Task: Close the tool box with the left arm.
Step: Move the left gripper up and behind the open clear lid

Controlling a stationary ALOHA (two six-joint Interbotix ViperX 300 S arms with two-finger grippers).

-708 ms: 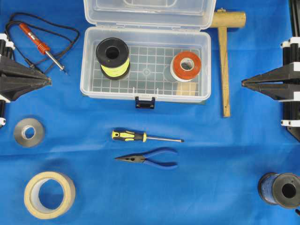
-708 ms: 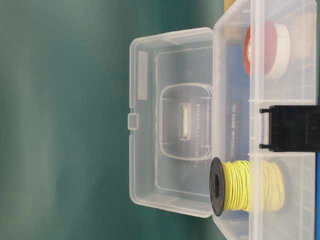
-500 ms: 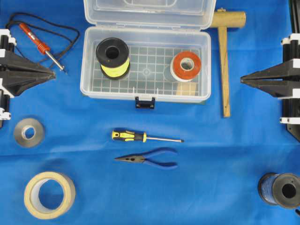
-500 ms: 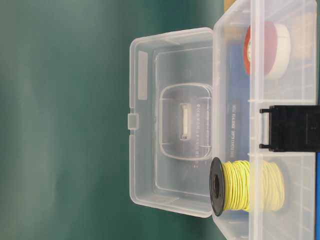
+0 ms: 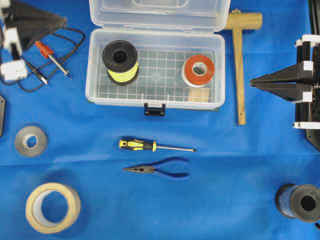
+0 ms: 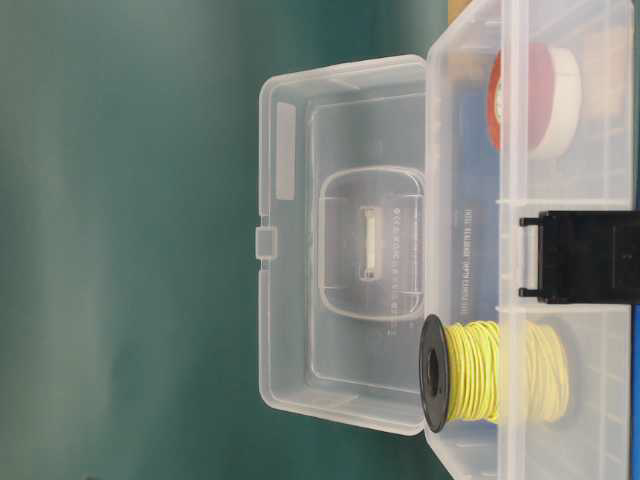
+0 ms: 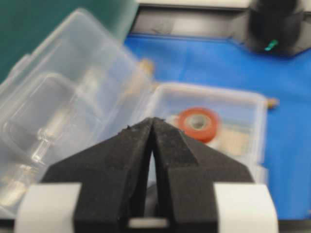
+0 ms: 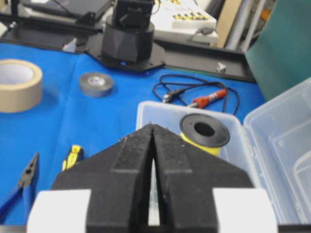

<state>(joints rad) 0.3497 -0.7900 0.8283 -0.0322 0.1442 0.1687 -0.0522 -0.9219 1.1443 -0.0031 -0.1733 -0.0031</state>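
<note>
Approach step, nothing touched yet. Tool box [image 5: 155, 67] sits at top centre of the blue cloth [image 5: 225, 165] in the overhead view, lid [image 5: 159, 12] swung fully back and standing open behind the base; table-level view shows the lid's clear inner face upright, dark latch [image 5: 154, 108] hanging loose at the front wall. Inside: yellow wire spool [image 5: 120, 61] at one end, red-orange tape roll [image 5: 198, 71] at the other, the roll below the rim as far as I can judge, the spool's top above it, but they shouldn't block closing. Left gripper [image 5: 61, 21] is up in the top-left corner of the overhead view, over the soldering iron [image 5: 50, 54] and its cord, well apart from the box; its wrist view shows the fingers pressed together tip to tip, gripping nothing, aimed toward the open lid and box. Right gripper [image 5: 252, 83] is parked at the right edge, fingers likewise together and empty, near the wooden mallet [image 5: 239, 60]. Next move, my read: left arm needs to get behind or above the lid's far edge and push it forward and down over the base; closed fingers are fine for a push. Risk: shoving the light box across the cloth instead of pivoting the lid. Screwdriver [image 5: 155, 146], pliers [image 5: 157, 169], masking tape [image 5: 52, 207] lie out of the way.
</note>
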